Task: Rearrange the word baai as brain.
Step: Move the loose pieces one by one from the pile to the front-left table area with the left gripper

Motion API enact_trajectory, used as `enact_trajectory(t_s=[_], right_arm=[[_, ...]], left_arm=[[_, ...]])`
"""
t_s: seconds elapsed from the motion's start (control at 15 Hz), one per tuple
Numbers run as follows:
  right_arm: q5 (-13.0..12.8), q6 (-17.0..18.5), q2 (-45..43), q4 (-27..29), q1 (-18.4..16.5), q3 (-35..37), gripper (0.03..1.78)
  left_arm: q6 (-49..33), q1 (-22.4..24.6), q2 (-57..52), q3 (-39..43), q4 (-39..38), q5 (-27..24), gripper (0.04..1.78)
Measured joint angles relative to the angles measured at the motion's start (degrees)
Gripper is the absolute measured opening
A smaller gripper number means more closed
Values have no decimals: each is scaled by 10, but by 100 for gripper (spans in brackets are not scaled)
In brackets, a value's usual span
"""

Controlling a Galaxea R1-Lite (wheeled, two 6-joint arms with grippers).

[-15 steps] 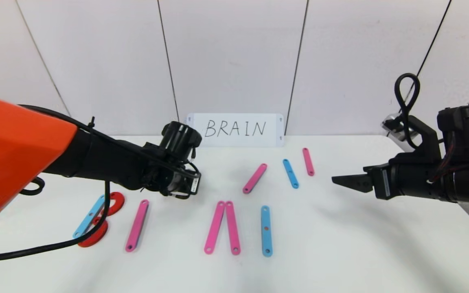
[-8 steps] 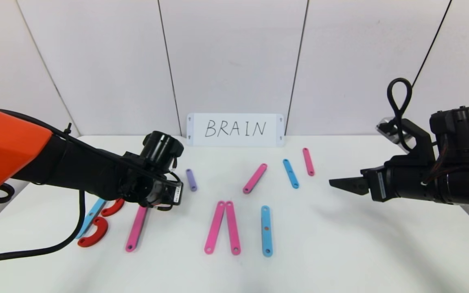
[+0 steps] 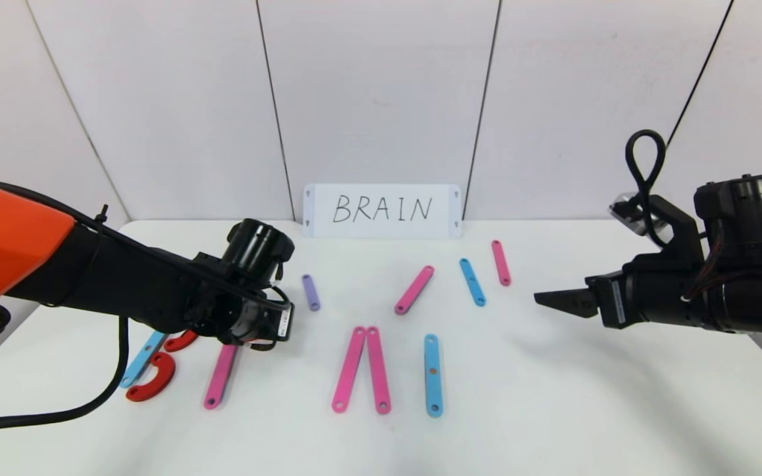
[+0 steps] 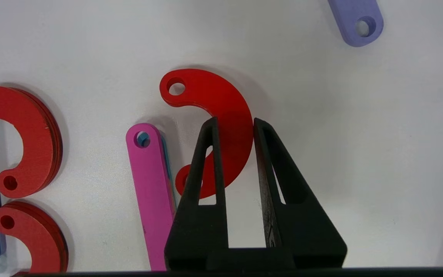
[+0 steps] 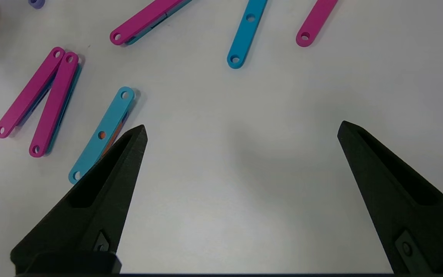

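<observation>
Left gripper jaws clamped on red half-ring beside pink strip, left on surface. Risk: thin grip slips, nudging strip. Right gripper jaws apart, idle.

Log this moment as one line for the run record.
left pincer: shut on flat red half-ring piece, beside long pink strip | right pincer: open, idle above white table

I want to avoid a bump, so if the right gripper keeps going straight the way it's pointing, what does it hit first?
The right gripper points leftward across the table, above it. The way looks free at first; the nearest pieces along that line are the blue strip and pink strip, though it may pass above them. Depth is unclear.
</observation>
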Motion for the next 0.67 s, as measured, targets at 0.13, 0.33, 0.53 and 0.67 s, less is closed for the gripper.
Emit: enact_trajectory(t_s=[0.13,0.33,0.53,0.67], right_arm=[[-1,0,1,0,1,0,174],[-1,0,2,0,1,0,174],[0,0,3,0,1,0,174],[-1,0,4,0,2,0,174]], left_arm=[[1,-2,0,3,0,-2,35],[0,-2,-1,6,1,-4,65],[0,-3,-1,7,0,-11,117],[0,-4,-2,5,0,-11,146]])
